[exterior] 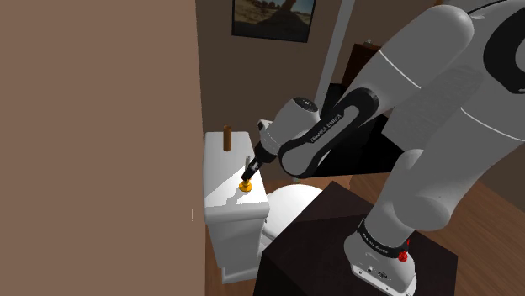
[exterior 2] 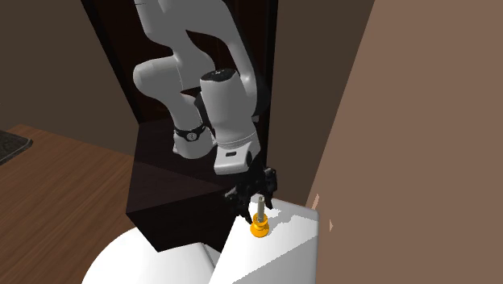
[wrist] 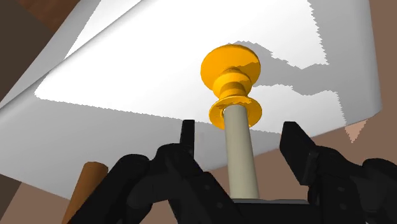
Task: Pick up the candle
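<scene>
Wall (exterior: pixel 92 126) in brown takes up the shoulder view's left. Beside it stands 1 white toilet tank (exterior: pixel 220 181), with 1 brown cylinder (exterior: pixel 227 138) upright near the far edge of its lid. Toward that view's right on the same lid stands the candle (exterior: pixel 246 186): 1 pale stick upright in 1 orange holder, base resting on the lid. The tool (exterior: pixel 249 173) is positioned around the stick. In the wrist view the 2 fingers (wrist: pixel 296 143) stand wide, 1 on each side of the stick, with a gap visible on both sides; nothing is clasped. Further right, the white arm (exterior: pixel 421 109) rises from the dark stand (exterior: pixel 336 244) at the lower right.
</scene>
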You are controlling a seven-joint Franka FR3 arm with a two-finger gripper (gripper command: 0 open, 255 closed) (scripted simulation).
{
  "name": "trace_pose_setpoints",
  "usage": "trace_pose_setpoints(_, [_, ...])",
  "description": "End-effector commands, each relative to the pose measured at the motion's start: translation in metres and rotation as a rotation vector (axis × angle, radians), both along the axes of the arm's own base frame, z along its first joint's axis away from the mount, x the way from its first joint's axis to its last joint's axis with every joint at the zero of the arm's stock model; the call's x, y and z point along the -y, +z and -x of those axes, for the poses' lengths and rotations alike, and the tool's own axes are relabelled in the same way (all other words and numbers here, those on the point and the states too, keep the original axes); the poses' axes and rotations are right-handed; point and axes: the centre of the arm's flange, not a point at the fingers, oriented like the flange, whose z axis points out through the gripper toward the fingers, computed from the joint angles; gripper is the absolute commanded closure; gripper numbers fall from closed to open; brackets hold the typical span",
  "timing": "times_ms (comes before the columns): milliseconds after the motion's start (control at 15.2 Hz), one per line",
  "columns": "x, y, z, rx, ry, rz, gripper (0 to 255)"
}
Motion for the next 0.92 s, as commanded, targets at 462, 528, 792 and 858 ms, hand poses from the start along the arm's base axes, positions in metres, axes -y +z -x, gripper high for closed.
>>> trace_pose_setpoints(462, [0.000, 0.000, 0.000, 0.000, 0.000, 0.000, 255])
trace_pose_setpoints(528, [0.000, -0.001, 0.000, 0.000, 0.000, 0.000, 255])
trace_pose_setpoints(792, [0.000, 0.020, 0.000, 0.000, 0.000, 0.000, 255])
trace_pose_setpoints(858, [0.000, 0.026, 0.000, 0.000, 0.000, 0.000, 255])
